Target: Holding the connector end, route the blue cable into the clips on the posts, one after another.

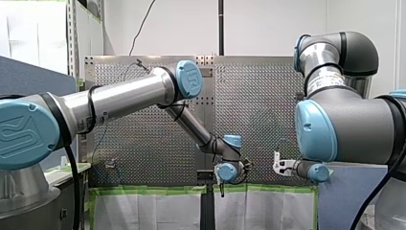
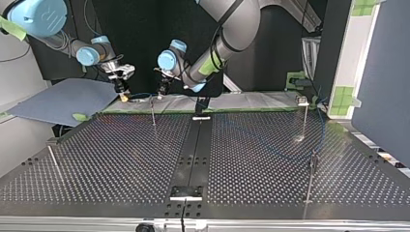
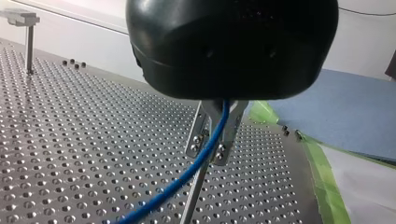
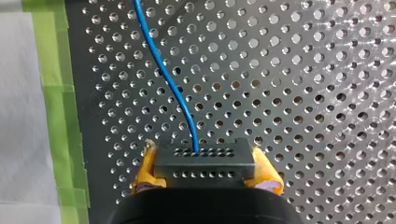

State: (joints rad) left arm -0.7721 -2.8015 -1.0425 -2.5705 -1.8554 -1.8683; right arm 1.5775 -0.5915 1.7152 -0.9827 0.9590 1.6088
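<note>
The connector [image 4: 204,161] sat clamped in my right jaws, its blue cable [image 4: 170,79] running over the tabletop [image 4: 303,93] into my left jaws, shut round it just above a post [image 3: 191,199]; pulled too taut between them, it might have ridden off the post or jerked free.

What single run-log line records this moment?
left gripper: shut on blue cable | right gripper: shut on connector

Perforated metal table [image 2: 121,159] with thin upright posts [image 2: 305,121], green tape [image 4: 56,93] along its edge
</note>
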